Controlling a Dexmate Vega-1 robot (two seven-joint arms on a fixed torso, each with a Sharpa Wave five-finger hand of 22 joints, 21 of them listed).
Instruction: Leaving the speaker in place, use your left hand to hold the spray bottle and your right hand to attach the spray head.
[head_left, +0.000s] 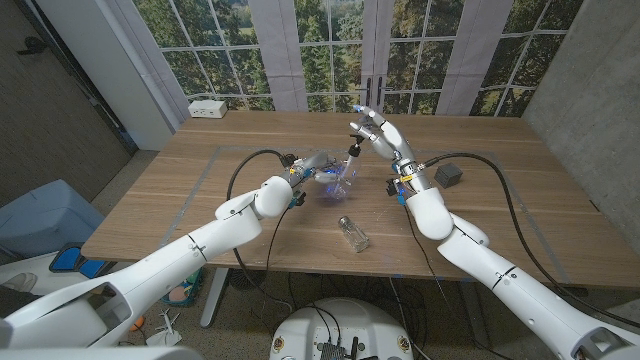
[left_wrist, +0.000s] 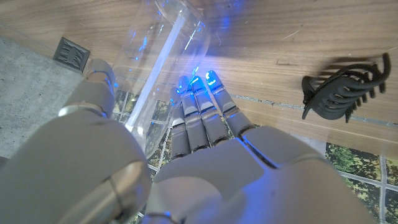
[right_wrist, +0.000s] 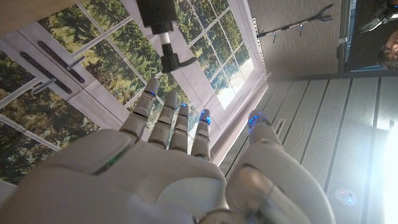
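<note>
Bottle in left robot hand; spray head on bottle; right robot hand empty.

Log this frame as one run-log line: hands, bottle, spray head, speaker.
left hand: grips spray bottle | right hand: empty, open near spray head | spray head: attached to bottle | speaker: on table, untouched

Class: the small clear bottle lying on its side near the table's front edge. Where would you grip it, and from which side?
Take the small clear bottle across the middle of its body, coming down from above with fingers either side. It lies slanted on the table, so its long flat flanks are free and its ends are narrow.
</note>
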